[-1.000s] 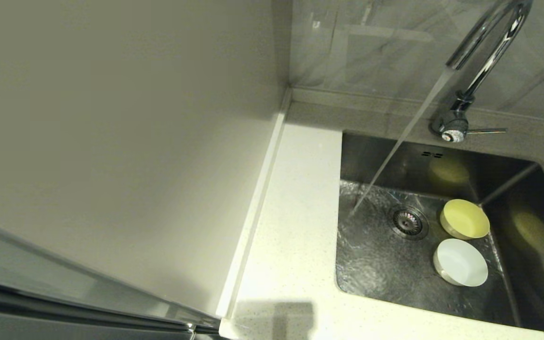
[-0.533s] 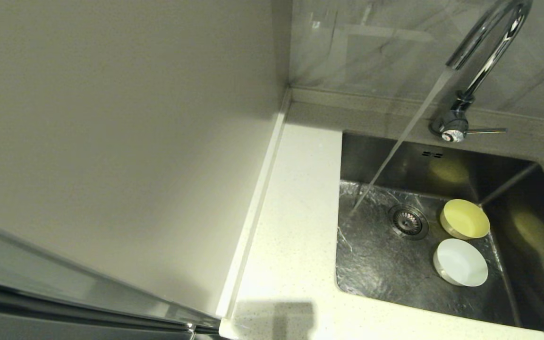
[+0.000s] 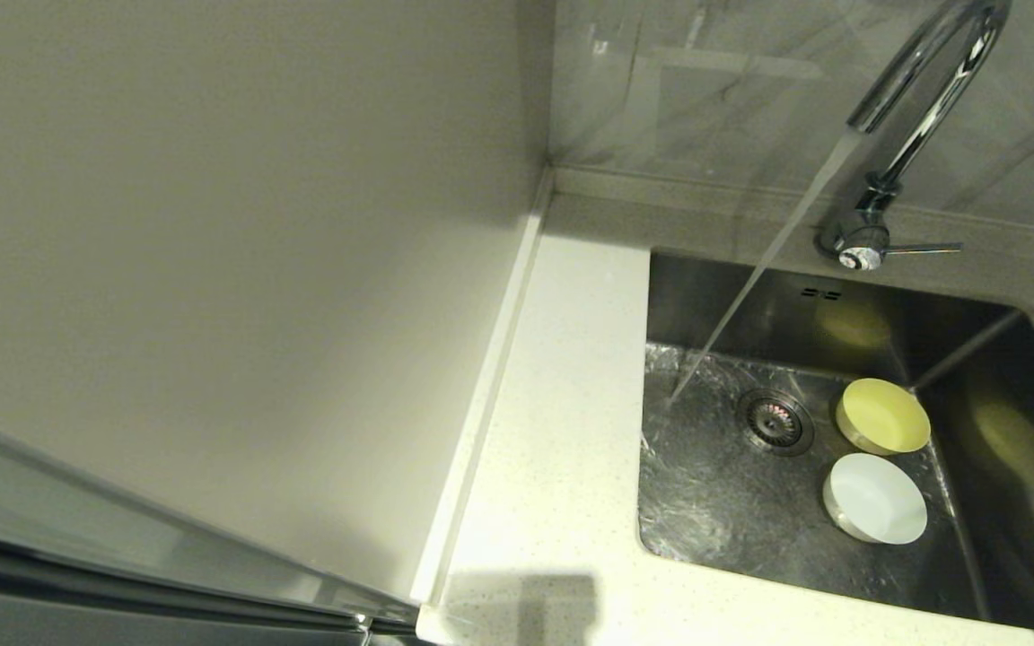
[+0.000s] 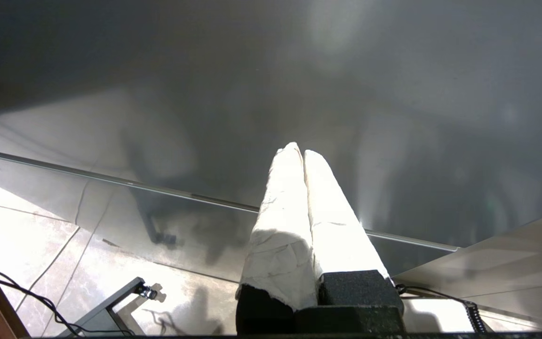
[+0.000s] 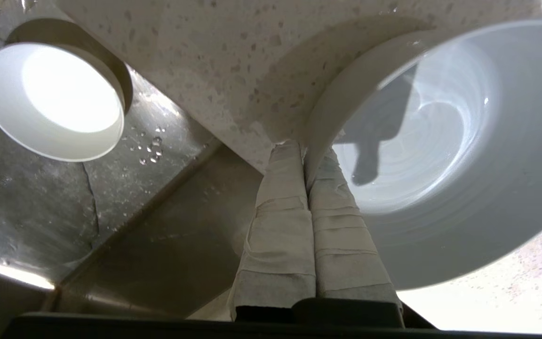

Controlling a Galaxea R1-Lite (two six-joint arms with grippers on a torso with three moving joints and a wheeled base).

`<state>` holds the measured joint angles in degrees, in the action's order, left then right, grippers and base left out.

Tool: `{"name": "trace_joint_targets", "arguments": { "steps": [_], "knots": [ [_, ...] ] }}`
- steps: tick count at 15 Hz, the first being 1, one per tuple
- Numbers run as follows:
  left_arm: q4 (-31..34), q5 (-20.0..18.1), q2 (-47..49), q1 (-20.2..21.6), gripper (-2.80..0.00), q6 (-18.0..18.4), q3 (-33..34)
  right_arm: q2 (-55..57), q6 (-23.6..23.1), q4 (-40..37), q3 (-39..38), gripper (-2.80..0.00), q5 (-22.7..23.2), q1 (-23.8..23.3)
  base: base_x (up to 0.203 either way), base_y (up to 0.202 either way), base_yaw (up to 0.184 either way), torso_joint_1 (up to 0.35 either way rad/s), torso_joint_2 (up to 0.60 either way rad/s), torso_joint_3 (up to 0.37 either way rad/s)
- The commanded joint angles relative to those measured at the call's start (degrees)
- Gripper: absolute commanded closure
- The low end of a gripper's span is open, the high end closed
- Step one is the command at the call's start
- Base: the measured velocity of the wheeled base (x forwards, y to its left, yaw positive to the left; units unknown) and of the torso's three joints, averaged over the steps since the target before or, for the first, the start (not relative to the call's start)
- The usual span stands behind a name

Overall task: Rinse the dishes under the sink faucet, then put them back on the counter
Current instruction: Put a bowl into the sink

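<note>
Water runs from the chrome faucet (image 3: 921,108) onto the floor of the steel sink (image 3: 732,511), left of the drain strainer (image 3: 775,420). A pale yellow bowl (image 3: 882,415) and a white bowl (image 3: 876,498) sit in the sink's right half. Neither gripper shows in the head view. In the right wrist view my right gripper (image 5: 305,148) is shut on the rim of another white bowl (image 5: 440,155), one finger inside and one outside, over the speckled counter (image 5: 233,70) beside the sink. The sink's white bowl (image 5: 52,101) lies beyond it. My left gripper (image 4: 301,149) is shut on nothing, parked low.
A plain beige wall panel (image 3: 212,269) stands along the left of the counter (image 3: 562,404), with a raised edge strip (image 3: 481,395) between them. The faucet's thin lever (image 3: 925,248) points right. Below the left gripper lie floor tiles and cables (image 4: 31,292).
The water rippling over the sink floor shifts, and my right gripper has closed on its bowl's rim. The two bowls in the sink have not moved.
</note>
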<state>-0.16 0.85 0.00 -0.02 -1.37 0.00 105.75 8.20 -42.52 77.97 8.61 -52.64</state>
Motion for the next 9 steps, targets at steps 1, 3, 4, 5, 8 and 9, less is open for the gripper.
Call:
{"name": "trace_joint_targets", "arguments": {
  "steps": [1,3,4,5,8,9],
  "knots": [
    [-0.02,0.03,-0.18,-0.04,0.0,-0.04,0.0,0.07,-0.01,-0.28,-0.28,0.0,0.09,-0.01,0.0,0.0,0.0,0.0,0.0,0.0],
    [-0.02,0.03,-0.18,-0.06,0.0,-0.04,0.0,-0.02,-0.03,-0.28,-0.6,0.0,0.09,-0.01,0.0,0.0,0.0,0.0,0.0,0.0],
    [-0.02,0.04,-0.18,-0.03,0.0,-0.04,0.0,-0.11,-0.03,-0.28,-0.63,0.0,0.18,0.08,0.0,0.0,0.0,0.0,0.0,0.0],
    [-0.02,0.03,-0.18,0.02,0.0,-0.04,0.0,-0.81,-0.01,-0.35,-0.76,0.0,0.24,0.49,0.0,0.0,0.0,0.0,0.0,0.0],
    [-0.02,0.09,-0.18,0.0,0.0,-0.04,0.0,-4.94,-0.83,-0.37,-2.51,0.0,1.21,2.86,0.0,0.0,0.0,0.0,0.0,0.0],
    [-0.02,0.08,-0.18,0.02,0.0,0.01,0.0,-6.52,-1.06,-0.46,-2.9,0.0,1.34,4.36,0.0,0.0,0.0,0.0,0.0,0.0]
  ]
}}
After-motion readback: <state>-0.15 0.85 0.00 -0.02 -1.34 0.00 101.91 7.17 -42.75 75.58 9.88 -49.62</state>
